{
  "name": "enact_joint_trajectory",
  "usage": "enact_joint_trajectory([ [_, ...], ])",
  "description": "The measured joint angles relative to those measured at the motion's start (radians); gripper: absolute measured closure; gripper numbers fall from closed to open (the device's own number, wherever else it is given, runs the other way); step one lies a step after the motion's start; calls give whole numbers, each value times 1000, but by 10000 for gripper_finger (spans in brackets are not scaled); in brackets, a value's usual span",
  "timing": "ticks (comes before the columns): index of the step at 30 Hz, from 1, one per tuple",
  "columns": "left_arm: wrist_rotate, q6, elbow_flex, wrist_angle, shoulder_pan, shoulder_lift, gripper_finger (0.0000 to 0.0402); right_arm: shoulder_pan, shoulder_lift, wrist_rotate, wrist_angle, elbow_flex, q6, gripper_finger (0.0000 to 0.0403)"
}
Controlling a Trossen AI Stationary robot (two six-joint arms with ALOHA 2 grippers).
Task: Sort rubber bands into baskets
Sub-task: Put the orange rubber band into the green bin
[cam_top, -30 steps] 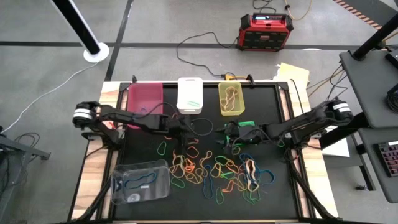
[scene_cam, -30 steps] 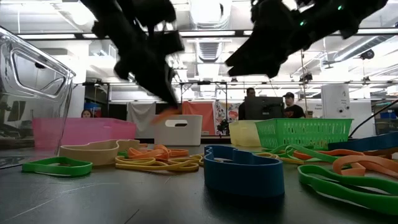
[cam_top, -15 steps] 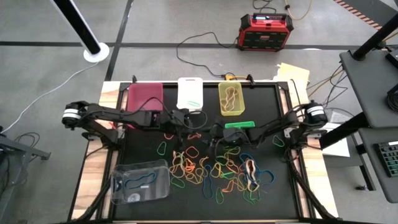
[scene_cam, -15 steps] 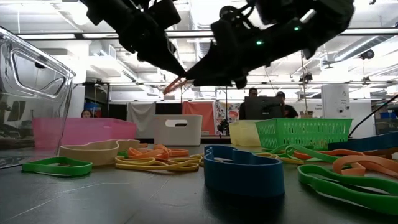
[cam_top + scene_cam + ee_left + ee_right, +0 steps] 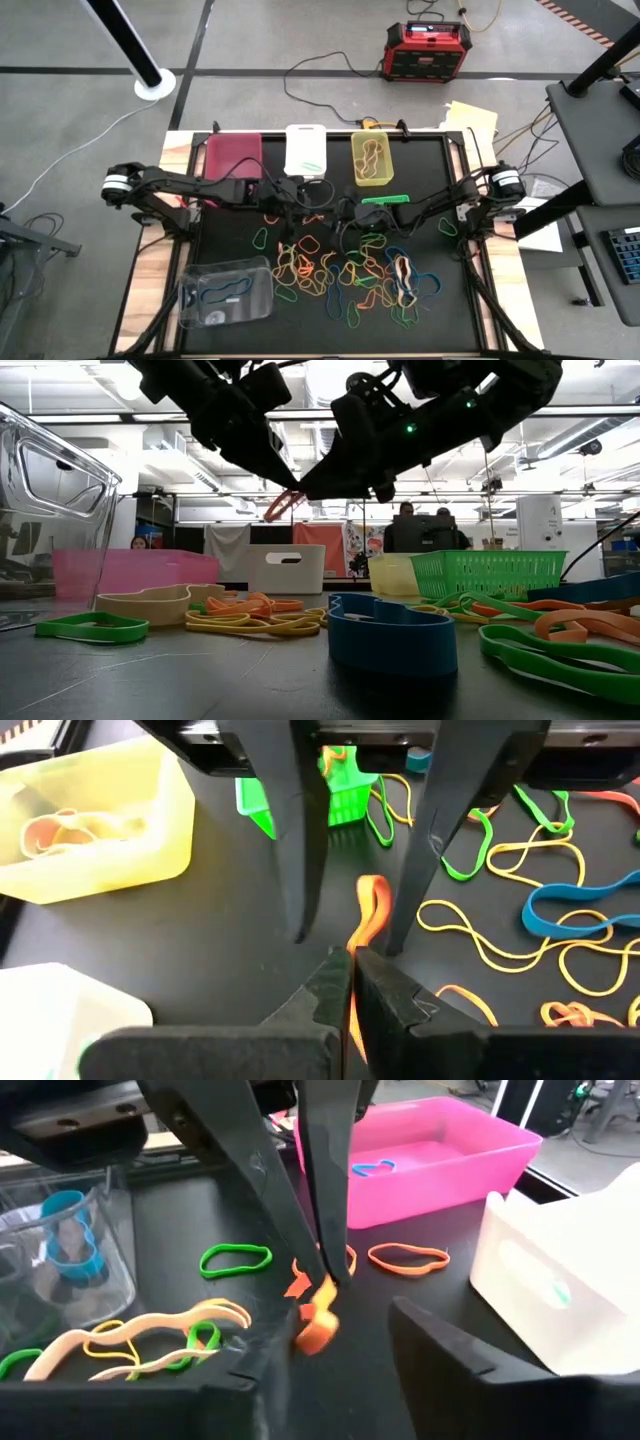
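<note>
The left gripper [image 5: 350, 975] has its fingers pinched tight on an orange rubber band [image 5: 368, 915], held up off the surface so the loop dangles between the two arms. The right gripper [image 5: 335, 1325] has come in nose to nose with it, its fingers part open and straddling the same band; from its wrist view the orange loop [image 5: 318, 1315] hangs right in the gap, but I can't tell if either finger touches it yet.

This looks to me like a hand-over. To do it well, I'd say the right fingers should close on the free hanging part of the loop, clear of the left fingertips, and get a firm hold before the left lets go; the band is floppy and would drop otherwise.

From above, the meeting point [image 5: 322, 205] is just past centre toward twelve o'clock on the black surface [image 5: 440, 320]. The pink basket [image 5: 233, 156], white basket [image 5: 305, 152] and yellow basket [image 5: 371, 158] line the twelve o'clock edge, the green mesh basket [image 5: 385, 200] sits toward two o'clock, the clear basket [image 5: 226, 292] at seven. The loose rubber bands [image 5: 345, 275] lie scattered toward six.
</note>
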Motion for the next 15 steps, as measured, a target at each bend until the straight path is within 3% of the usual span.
enact_joint_trajectory([
  [7,0,-8,0,3,0,0,401,0,0,0,0,0,-32,381],
  [15,-18,-53,0,21,1,0,374,0,-6,0,-54,0,-36,393],
])
